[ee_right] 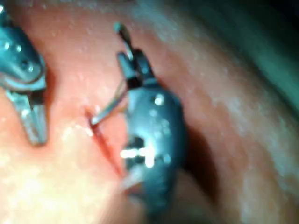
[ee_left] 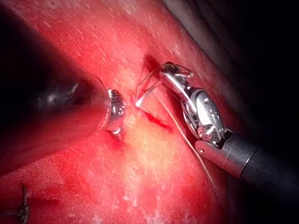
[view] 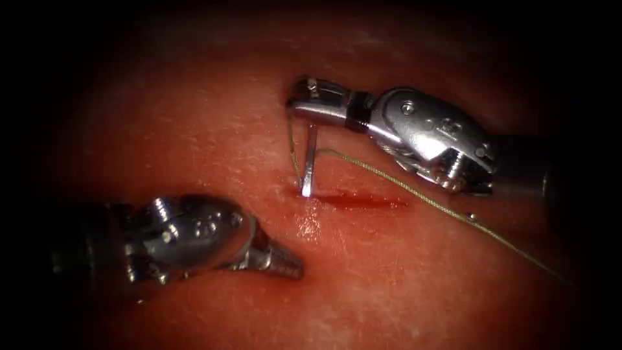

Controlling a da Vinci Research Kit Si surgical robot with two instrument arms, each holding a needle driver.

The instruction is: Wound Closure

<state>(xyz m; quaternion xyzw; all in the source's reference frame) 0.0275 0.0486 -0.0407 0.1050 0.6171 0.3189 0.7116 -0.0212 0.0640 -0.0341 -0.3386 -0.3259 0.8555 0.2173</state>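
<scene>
In the endoscope view, my right hand (view: 304, 104) is clamped on the curved steel needle (view: 308, 165) near its trailing end, holding it steeply so its tip meets the left end of the short red cut (view: 363, 201) in the pink pork tissue (view: 194, 129); the pale green thread (view: 421, 198) trails off right. My left hand (view: 285, 262) rests closed and empty just left of the cut, probably to steady the edge. The left wrist view shows the needle (ee_left: 145, 97) at the cut (ee_left: 156, 120), and the right wrist view agrees (ee_right: 107, 109); I read no markings anywhere.

The tissue (view: 214, 129) carries everything here. A short cut (view: 363, 201) runs across it, wet with red fluid (view: 353, 202). Thread (view: 421, 198) trails over its surface
</scene>
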